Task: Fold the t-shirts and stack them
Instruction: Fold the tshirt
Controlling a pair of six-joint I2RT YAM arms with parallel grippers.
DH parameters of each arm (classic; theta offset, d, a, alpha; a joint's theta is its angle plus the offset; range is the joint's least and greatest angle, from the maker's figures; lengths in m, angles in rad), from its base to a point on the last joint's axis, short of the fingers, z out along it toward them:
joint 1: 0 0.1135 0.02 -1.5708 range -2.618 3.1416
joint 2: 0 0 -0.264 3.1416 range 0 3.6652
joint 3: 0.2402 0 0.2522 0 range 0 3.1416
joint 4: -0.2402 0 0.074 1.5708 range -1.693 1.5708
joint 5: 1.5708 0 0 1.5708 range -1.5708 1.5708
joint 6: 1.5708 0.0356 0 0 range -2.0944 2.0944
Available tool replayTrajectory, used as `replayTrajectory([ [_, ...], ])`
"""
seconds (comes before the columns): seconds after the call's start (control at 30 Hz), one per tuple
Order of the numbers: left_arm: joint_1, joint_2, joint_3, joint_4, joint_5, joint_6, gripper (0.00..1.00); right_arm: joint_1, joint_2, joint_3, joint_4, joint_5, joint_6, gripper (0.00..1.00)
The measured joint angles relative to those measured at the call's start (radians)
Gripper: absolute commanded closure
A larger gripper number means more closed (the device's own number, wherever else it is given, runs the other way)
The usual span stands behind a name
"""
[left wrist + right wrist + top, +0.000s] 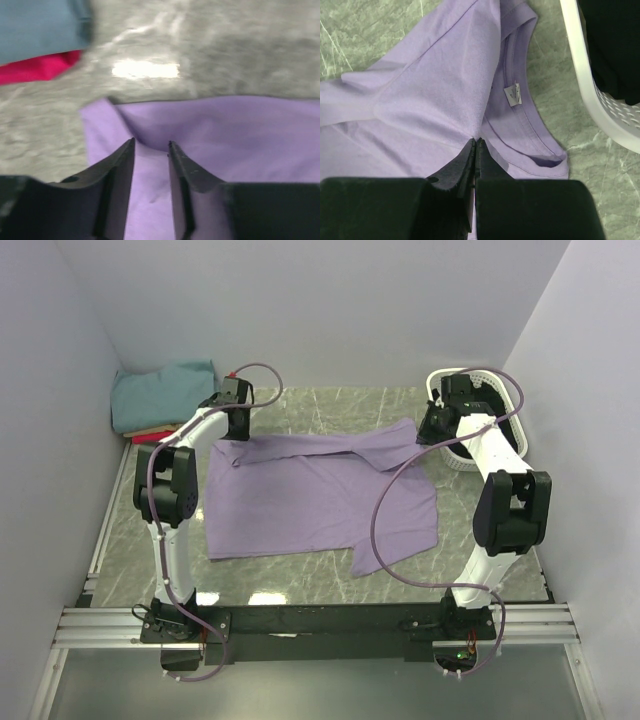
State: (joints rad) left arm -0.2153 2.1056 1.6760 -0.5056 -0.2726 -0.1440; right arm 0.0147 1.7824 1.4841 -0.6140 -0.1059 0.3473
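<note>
Top external view has the purple shirt point(320, 495) spread flat in the middle of the table point(300, 410), between the 2 arms, with a narrow band along its far edge doubled over toward the near side. At the far-left corner of that band sits the left gripper point(151, 145); its jaws stand apart with cloth showing in the gap, so it looks let go and not pinching. At the far-right end, beside the collar and its small white label point(512, 94), the right gripper point(476, 141) is clamped tight on a ridge of the same shirt. Well to the left, in the far corner, a folded teal shirt point(160, 395) lies on a red one point(35, 67); just right of the collar stands a white basket point(590, 95) holding something dark. My reading is that fold 1 is being laid down. Next, the left jaws should close on the shirt's far-left corner while the right keeps its hold, then both arms need fresh holds for the next fold.
</note>
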Motion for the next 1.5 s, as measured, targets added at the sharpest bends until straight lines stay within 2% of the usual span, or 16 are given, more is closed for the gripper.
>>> replayTrajectory([
  [0.17, -0.004, 0.0, 0.018, -0.023, 0.096, -0.004, 0.57, 0.0, 0.0, 0.0, 0.0, 0.0, 0.0, 1.0],
  [0.33, -0.007, -0.001, 0.039, -0.043, 0.098, -0.013, 0.56, 0.0, 0.0, 0.0, 0.001, -0.001, 0.0, 1.0],
  [0.93, -0.043, 0.006, 0.063, -0.174, -0.013, -0.051, 0.56, 0.0, 0.0, -0.006, 0.021, -0.019, 0.0, 0.99],
  [1.33, -0.055, 0.074, 0.063, -0.174, -0.077, -0.071, 0.57, 0.0, 0.0, -0.006, 0.023, -0.024, 0.0, 0.99],
  [1.43, -0.059, 0.088, 0.062, -0.174, -0.09, -0.08, 0.63, 0.0, 0.0, -0.006, 0.023, -0.029, -0.001, 0.99],
  [1.5, -0.06, 0.088, 0.062, -0.173, -0.093, -0.084, 0.8, 0.0, 0.0, -0.006, 0.023, -0.031, -0.001, 0.99],
])
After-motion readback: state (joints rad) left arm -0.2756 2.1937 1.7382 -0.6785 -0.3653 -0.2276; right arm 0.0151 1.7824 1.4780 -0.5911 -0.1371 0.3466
